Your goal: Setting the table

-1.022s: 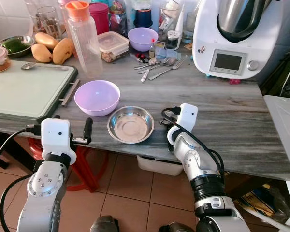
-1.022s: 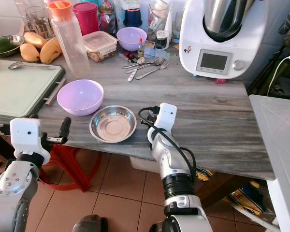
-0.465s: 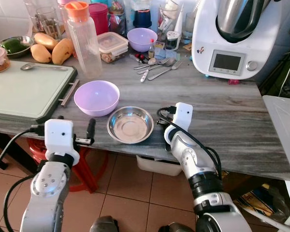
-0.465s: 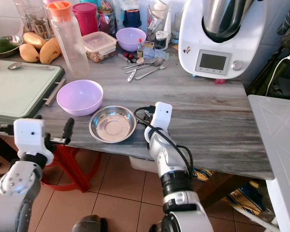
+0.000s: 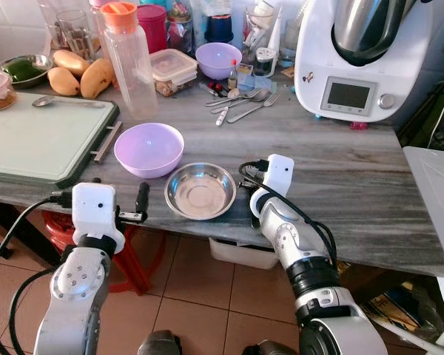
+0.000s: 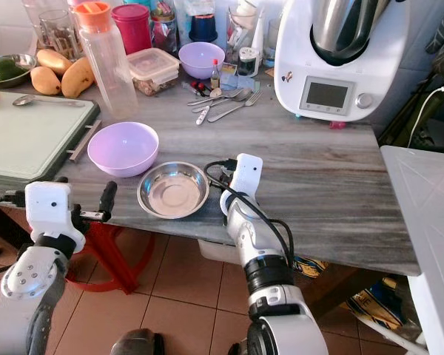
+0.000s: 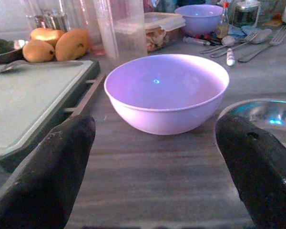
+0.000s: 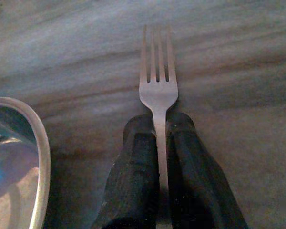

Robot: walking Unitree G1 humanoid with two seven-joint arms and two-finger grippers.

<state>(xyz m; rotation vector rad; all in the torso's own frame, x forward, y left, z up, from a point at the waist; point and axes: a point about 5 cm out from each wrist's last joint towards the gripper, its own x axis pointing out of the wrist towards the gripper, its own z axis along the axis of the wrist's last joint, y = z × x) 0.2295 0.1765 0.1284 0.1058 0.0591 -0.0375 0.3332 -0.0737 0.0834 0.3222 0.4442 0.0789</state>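
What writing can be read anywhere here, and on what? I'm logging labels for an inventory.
None can be read.
The white kitchen machine has a display, too small to read.
The small jars and bottles behind the cutlery carry labels, too blurred to read.
The fork in the right gripper, the steel bowl and the purple bowl show no markings.

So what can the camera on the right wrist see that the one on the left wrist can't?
The right wrist view alone shows a fork clamped by its handle in the right gripper, tines lying over the grey table. The left wrist view alone shows the left gripper wide open facing the purple bowl, with the cutting board and mangoes beyond. Both catch the steel bowl and the tabletop.
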